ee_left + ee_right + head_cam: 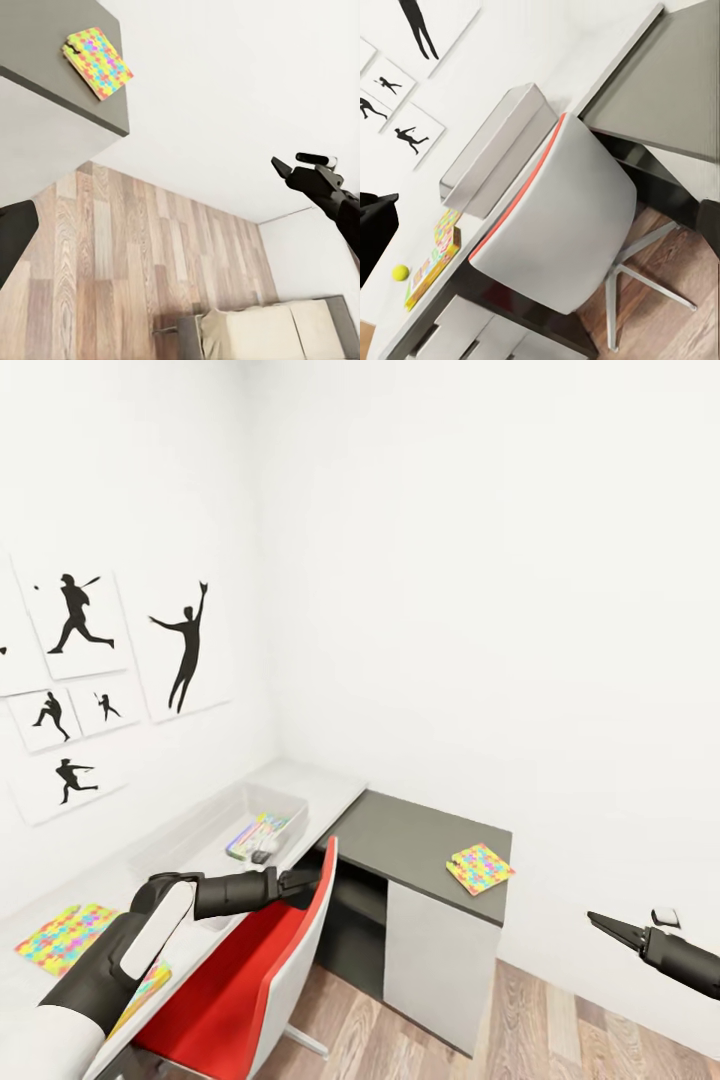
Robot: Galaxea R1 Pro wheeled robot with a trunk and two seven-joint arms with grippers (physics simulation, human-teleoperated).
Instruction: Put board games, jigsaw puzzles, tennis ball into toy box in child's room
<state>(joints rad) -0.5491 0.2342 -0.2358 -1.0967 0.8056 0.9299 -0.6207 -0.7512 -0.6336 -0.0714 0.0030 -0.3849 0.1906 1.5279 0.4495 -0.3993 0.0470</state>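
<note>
- Toy box [262, 800] sits on the pale desk run [330, 785] near the wall corner, with one colourful board game lying inside; a small dark item beside it I cannot identify.
- One puzzle [480, 867] lies on the dark return, close to the front edge; a clumsy pinch could push it off onto the floor [560, 1020].
- Game box [435, 259] and ball [400, 272] rest on the desk, the game box close to the bin; the ball would roll away if nudged.
- Left gripper [305, 881] hangs just above the red chair [250, 980]; opening cannot be judged. A swing toward the bin risks catching the chair back.
- Right gripper [612, 928] is wide open, empty, out over the floor.
</note>
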